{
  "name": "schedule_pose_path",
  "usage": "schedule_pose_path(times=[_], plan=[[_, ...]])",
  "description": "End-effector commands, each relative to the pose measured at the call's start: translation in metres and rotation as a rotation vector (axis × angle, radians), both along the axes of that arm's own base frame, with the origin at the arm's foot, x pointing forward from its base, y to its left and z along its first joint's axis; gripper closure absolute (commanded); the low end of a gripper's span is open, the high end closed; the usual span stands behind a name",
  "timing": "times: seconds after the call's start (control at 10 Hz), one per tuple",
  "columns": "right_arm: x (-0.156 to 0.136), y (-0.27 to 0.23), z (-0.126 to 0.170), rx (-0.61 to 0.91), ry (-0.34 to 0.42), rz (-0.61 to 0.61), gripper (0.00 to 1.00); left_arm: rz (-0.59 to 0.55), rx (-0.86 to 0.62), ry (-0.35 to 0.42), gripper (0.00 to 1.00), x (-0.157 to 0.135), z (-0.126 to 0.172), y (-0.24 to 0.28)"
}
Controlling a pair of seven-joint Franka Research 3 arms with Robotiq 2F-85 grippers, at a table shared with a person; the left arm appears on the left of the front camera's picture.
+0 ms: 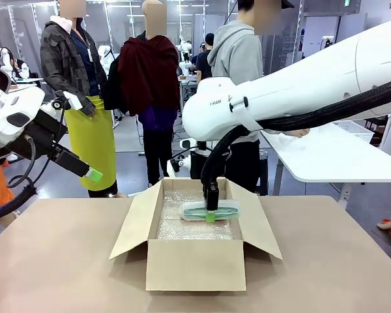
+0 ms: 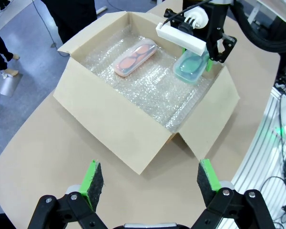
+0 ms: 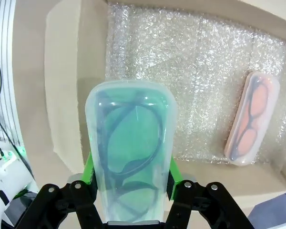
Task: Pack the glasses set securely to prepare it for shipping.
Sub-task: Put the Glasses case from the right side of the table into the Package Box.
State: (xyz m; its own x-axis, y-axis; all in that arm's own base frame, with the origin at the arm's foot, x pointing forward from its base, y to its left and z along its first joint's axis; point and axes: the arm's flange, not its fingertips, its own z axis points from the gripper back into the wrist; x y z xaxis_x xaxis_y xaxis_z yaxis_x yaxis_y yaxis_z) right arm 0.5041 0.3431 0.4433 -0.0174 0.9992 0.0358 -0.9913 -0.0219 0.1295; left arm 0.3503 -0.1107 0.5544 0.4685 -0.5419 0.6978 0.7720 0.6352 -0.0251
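Front view: shows a brown cardboard box [image 1: 195,264] at lower centre, flaps spread, lined with bubble wrap [image 1: 182,229]. Shows inside it the mint green case [image 1: 228,208], long axis left to right across the frame, pinched at its middle from above by the right gripper [image 1: 210,214]. Cannot tell whether resting on the bubble wrap or held just above it. Puts the left gripper [image 1: 94,175] at mid left, well apart from the box.

Left wrist view: shows the left gripper's jaws spread wide along the bottom edge, nothing between them. Places the box in the upper half, with the pale pink case [image 2: 136,57] flat on the bubble wrap, long axis slanting lower left to upper right. Places the mint green case to its right, apart from it, clamped.

Right wrist view: has the mint green case running up from the bottom edge, squeezed between the green pads [image 3: 89,169], dark glasses [image 3: 133,143] inside. Sets the pale pink case at right, long axis near vertical, beside the box wall.
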Motion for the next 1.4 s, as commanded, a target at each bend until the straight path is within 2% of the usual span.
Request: schedule_pose_path(times=[0.0, 0.4, 0.5, 0.6, 0.9, 1.3], plan=[[-0.006, 0.005, -0.001, -0.004, -0.006, -0.008, 0.64, -0.006, -0.018, -0.005, 0.00, 0.000, 0.000, 0.001], [-0.006, 0.005, -0.001, -0.004, -0.006, -0.008, 0.64, -0.006, -0.018, -0.005, 0.00, 0.000, 0.000, 0.001], [-0.001, 0.002, 0.000, 0.000, 0.001, 0.003, 0.37, -0.006, -0.018, -0.005, 0.00, 0.000, 0.000, 0.001], [0.006, 0.007, -0.008, 0.015, -0.019, 0.061, 0.37, -0.006, -0.018, -0.005, 0.00, 0.000, 0.000, 0.001], [0.022, 0.038, -0.037, -0.006, -0.061, 0.043, 0.37, -0.006, -0.018, -0.005, 0.00, 0.000, 0.000, 0.001], [0.035, 0.049, -0.078, -0.032, -0.015, 0.030, 0.37, -0.006, -0.018, -0.005, 0.00, 0.000, 0.000, 0.001]])
